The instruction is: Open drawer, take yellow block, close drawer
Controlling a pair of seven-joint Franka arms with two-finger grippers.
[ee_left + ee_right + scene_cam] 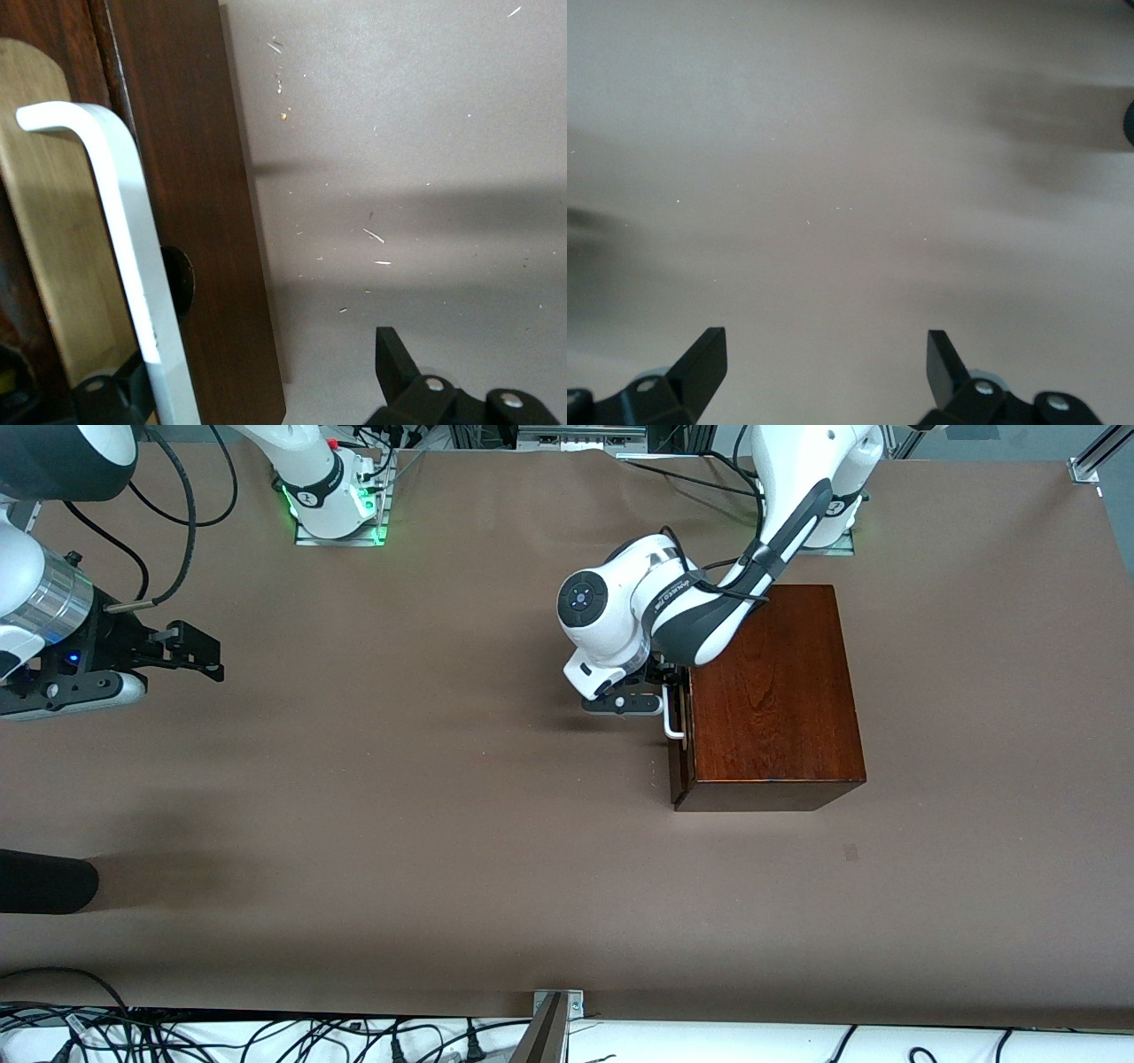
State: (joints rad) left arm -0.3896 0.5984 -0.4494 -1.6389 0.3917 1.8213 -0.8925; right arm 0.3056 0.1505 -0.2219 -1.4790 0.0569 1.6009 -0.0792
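Drawer [679,726] shut or barely cracked; left claw [663,691] straddles its white handle [124,257], fingers spread either side, not clamped, lined up to pull. Right claw [824,359] wide open, empty, waiting over bare table [399,797]. Yellow block unseen, probably inside.

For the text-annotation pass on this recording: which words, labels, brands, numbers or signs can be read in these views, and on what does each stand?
Pale lettering on the left arm's dark grey band: there, but too small and tilted to read.
Wooden drawer box, white bar handle and brown table cover: no text.
Left end effector and right end effector: no markings show.
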